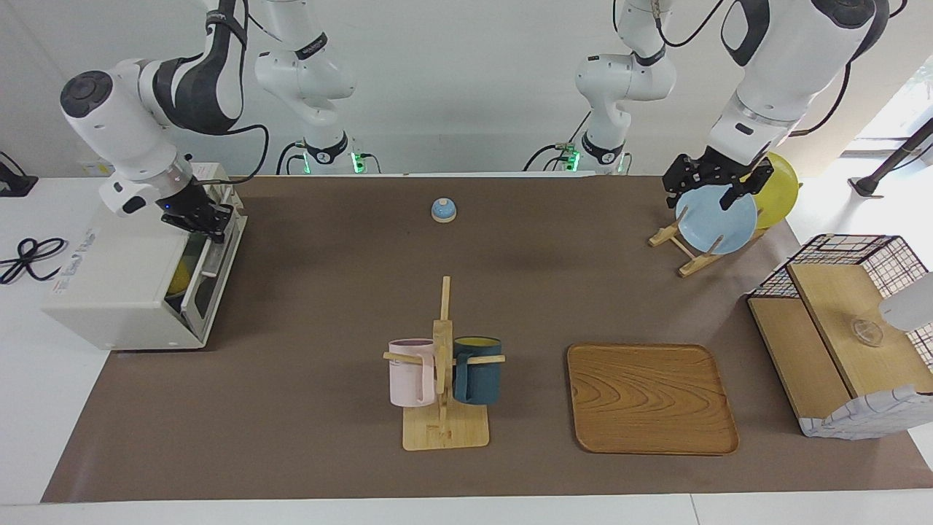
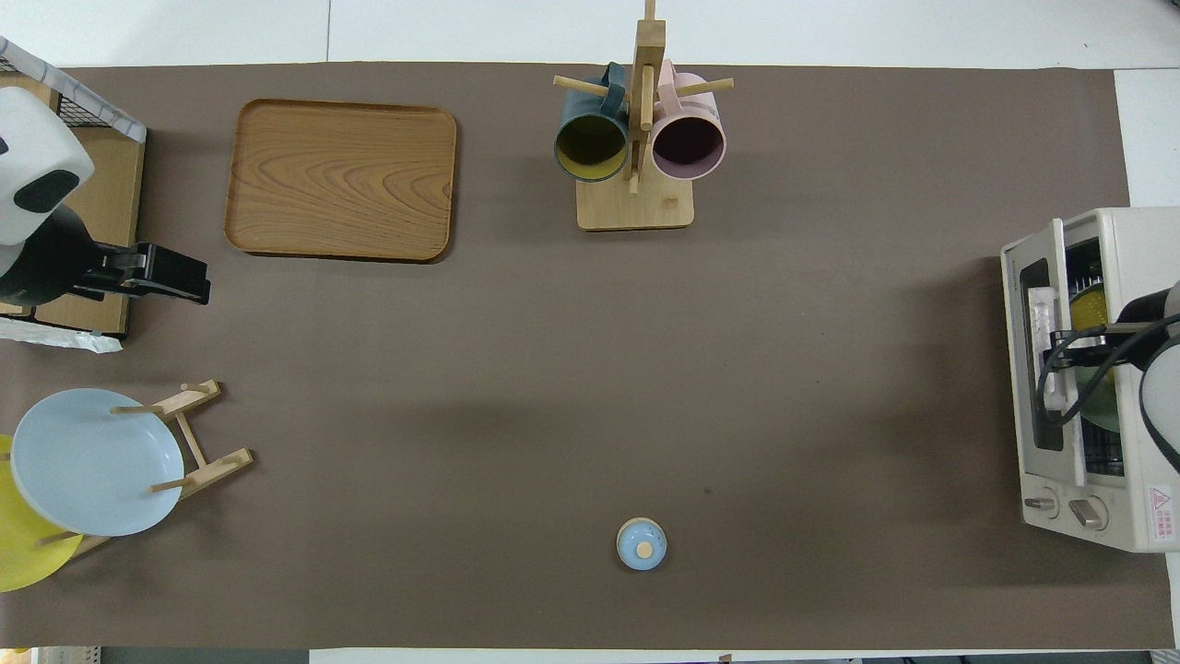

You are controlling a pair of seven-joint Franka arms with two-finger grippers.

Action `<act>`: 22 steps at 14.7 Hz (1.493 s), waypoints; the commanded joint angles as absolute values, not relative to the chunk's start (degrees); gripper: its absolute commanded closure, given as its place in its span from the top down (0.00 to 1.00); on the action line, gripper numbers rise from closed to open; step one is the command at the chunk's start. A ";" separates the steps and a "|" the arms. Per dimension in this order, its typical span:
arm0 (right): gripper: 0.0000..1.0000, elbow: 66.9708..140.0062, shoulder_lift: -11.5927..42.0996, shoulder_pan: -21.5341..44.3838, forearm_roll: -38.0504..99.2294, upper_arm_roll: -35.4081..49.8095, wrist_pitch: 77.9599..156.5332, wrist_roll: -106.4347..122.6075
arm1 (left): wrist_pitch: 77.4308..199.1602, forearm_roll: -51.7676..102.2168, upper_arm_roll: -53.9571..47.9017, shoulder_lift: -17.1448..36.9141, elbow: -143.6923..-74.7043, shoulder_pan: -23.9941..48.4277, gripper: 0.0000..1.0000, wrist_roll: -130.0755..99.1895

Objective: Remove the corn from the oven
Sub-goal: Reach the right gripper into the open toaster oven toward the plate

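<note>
- The right gripper (image 1: 208, 219) was pressed shut on the white bar handle (image 1: 219, 237) of the oven door (image 1: 211, 266), at the top edge of the door.
- The door of the off-white toaster oven (image 1: 124, 284) stood partly tipped out from the top, leaving a gap above the dark window; the oven sat at the right arm's end of the table.
- Through that gap a patch of bright yellow, the corn (image 2: 1088, 309), showed inside the oven, lying on what looked like a green dish (image 2: 1102, 406); its long axis could not be told, since most of it was hidden.
- The corn lay just inside and below the right gripper, deeper in the cavity than the door the gripper held, so the door probably had to swing fully down before anything could reach in.
- The right arm was by far the nearer to the oven.
- The left gripper (image 1: 718, 189), fingers spread and empty, waited in the air near the pale blue plate (image 1: 718, 222) on its wooden rack (image 1: 685, 255), well apart from the oven.
</note>
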State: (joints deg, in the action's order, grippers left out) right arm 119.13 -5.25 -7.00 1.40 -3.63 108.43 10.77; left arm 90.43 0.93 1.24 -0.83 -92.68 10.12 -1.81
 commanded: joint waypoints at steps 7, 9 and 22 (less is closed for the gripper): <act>0.00 123.83 1.31 -4.22 2.37 -3.52 122.50 11.25 | 89.91 -0.26 1.41 -1.14 -92.90 10.37 1.00 -2.11; 0.00 124.10 2.98 -2.74 2.46 -3.34 125.23 10.99 | 89.91 -0.26 1.41 -1.05 -92.90 10.28 1.00 -2.11; 0.00 131.22 6.15 0.88 5.71 -3.25 136.23 7.21 | 89.82 -0.26 1.41 -1.14 -92.90 10.37 1.00 -2.11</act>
State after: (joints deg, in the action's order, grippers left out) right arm 130.46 5.88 2.01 5.87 -2.34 135.07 7.16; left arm 90.43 0.93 1.24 -0.83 -92.68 10.12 -1.81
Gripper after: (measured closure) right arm 0.991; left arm 0.000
